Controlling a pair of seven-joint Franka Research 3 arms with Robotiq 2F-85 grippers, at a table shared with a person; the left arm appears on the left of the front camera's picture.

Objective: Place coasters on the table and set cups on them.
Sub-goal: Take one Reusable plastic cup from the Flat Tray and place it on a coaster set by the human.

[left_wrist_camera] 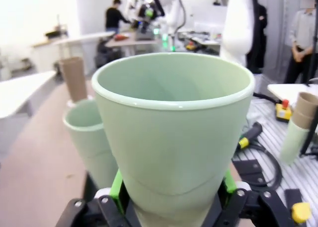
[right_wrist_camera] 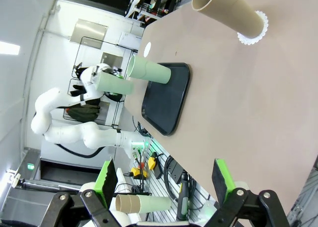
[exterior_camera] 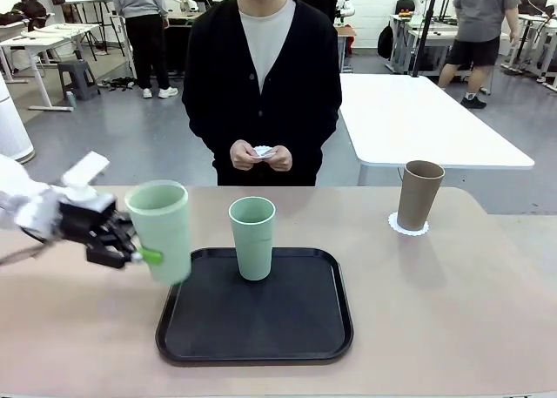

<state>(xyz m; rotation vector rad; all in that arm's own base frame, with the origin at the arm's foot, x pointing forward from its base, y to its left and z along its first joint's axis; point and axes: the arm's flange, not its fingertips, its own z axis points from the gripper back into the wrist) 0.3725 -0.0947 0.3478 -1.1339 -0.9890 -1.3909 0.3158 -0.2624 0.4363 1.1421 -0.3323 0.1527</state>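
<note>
coasters (exterior_camera: pixel 264 151) half hidden in the person's hands (exterior_camera: pixel 244 156), mint cup (left_wrist_camera: pixel 174 132) base cut off

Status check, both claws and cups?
Left claw shut on mint cup, at left edge of tray. Right claw open, empty. Brown cup on coaster; second mint cup on tray. Nothing in the way; person's hands hold something white.

Brown cup (exterior_camera: pixel 420 193) upright on coaster (exterior_camera: pixel 407 232)

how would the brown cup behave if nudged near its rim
The brown cup is tall and narrows toward its base, so a high nudge would probably tip it. Its rim looks thin, so it is likely light. The thin coaster under it might slide with it on the matte table.
</note>
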